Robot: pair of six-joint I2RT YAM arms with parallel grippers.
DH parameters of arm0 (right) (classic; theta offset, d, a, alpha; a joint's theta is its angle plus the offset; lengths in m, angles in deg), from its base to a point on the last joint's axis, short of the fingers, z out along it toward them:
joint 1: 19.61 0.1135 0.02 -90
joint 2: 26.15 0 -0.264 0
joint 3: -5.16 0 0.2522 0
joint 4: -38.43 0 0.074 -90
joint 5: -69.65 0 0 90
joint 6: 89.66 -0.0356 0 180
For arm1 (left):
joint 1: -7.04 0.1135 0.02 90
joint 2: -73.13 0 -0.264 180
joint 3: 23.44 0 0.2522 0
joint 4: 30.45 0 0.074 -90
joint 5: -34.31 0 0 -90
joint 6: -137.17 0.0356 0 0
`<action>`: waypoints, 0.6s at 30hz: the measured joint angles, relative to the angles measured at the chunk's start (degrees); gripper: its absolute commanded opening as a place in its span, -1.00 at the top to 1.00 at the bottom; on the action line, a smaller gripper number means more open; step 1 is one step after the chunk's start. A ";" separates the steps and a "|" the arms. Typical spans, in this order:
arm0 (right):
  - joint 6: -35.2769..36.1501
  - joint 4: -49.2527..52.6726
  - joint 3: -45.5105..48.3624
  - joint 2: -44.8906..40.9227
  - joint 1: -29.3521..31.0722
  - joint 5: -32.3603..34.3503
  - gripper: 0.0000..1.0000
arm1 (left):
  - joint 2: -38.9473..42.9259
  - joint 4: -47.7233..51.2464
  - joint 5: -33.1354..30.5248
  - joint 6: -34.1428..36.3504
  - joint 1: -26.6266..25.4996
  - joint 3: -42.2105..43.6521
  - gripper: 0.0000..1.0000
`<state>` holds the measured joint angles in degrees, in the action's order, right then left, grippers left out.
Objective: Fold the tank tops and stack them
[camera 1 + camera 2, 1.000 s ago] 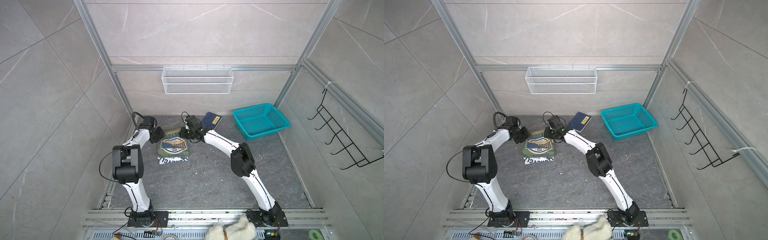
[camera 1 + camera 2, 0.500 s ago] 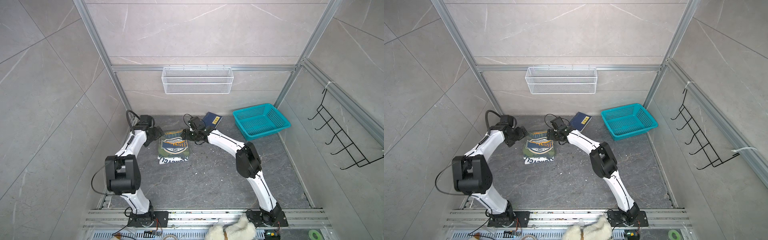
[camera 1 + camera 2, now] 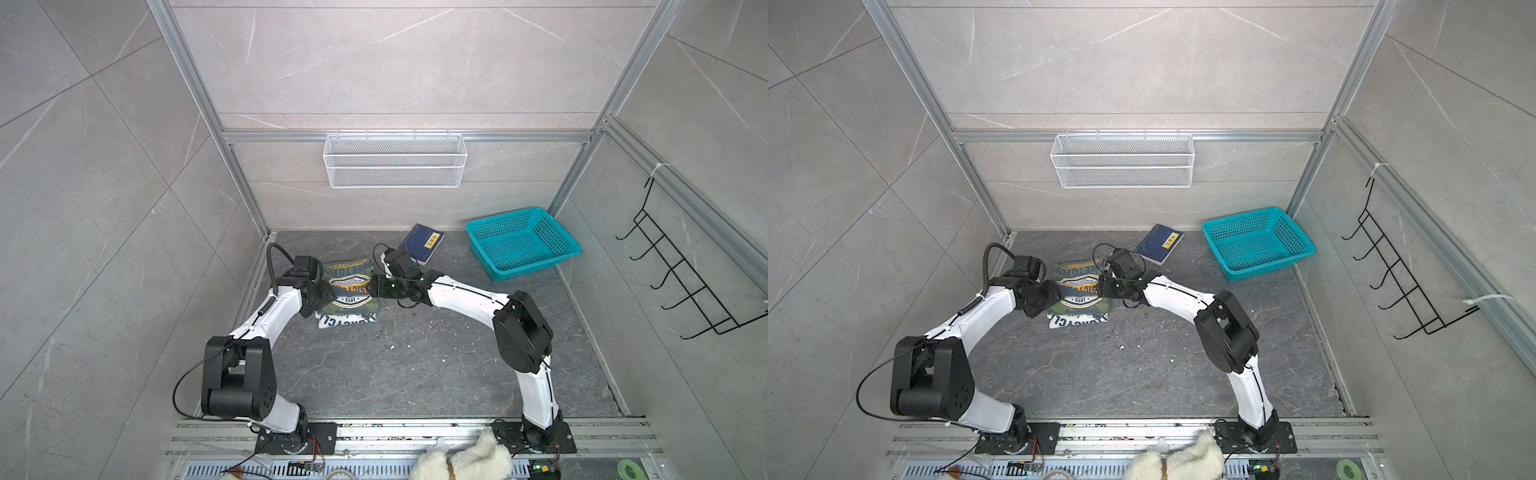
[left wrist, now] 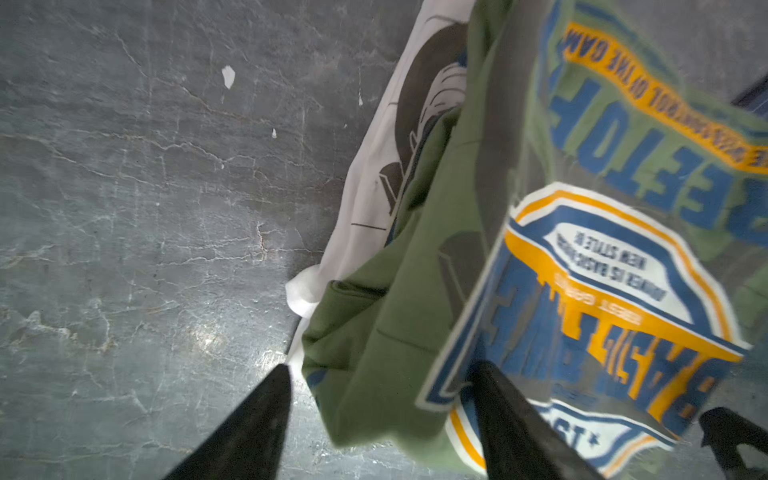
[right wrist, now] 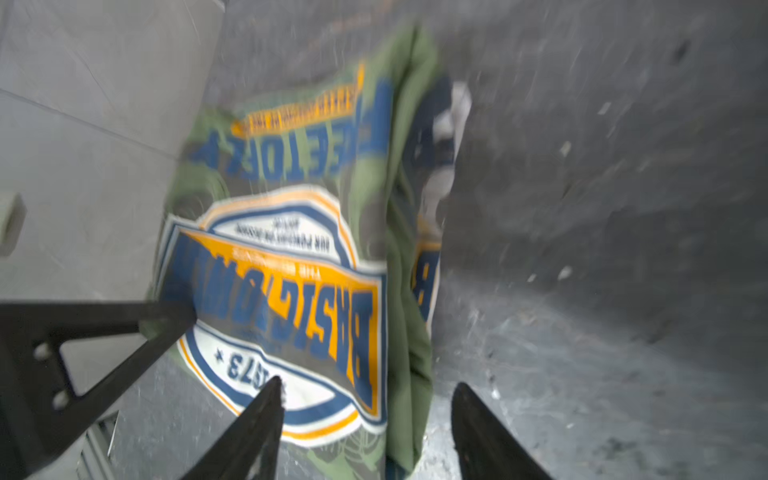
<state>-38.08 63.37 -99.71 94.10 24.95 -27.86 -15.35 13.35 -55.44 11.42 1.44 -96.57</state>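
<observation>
The olive green tank top (image 3: 350,286) lies folded, badge print up, on the folded white tank top (image 3: 345,321), whose lettered edge peeks out on the near side. The stack sits towards the back left of the dark, veined worktop (image 3: 415,357).

My left end effector (image 4: 380,368) and right end effector (image 5: 368,383) flank the stack. Each has its fingers parted and straddles a side edge of the green top, with nothing pinched as far as I can see.

I read this as squaring up the stack. I'd press both sides inward evenly, low and slow, so the soft knit slides rather than bunches. On the left I'd keep my fingertips clear of the loose, rumpled folds.

The navy-yellow print looks smoother and stiffer than the matte cloth around it. The fabric is limp and layered, and thickest at the folded edges.
</observation>
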 measured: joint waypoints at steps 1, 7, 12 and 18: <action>-0.61 -0.70 0.57 0.55 0.15 -0.26 -0.12 | -0.39 -0.61 0.02 -0.11 0.24 0.50 -0.14; -3.45 -4.26 2.29 3.39 0.11 -2.16 0.04 | -0.26 -3.50 0.24 -0.35 3.93 3.78 -0.04; -6.64 -8.13 0.85 7.91 1.31 -4.37 -0.02 | -0.74 -3.52 0.17 -0.04 7.30 3.04 -0.52; -10.08 -10.38 -0.02 9.49 3.06 -4.81 -0.11 | 2.29 -1.70 -2.58 -0.44 6.62 2.23 -0.71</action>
<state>-48.15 52.98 -99.74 103.59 28.01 -32.67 -13.06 11.64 -58.02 10.98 8.06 -94.34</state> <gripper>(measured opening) 0.539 0.846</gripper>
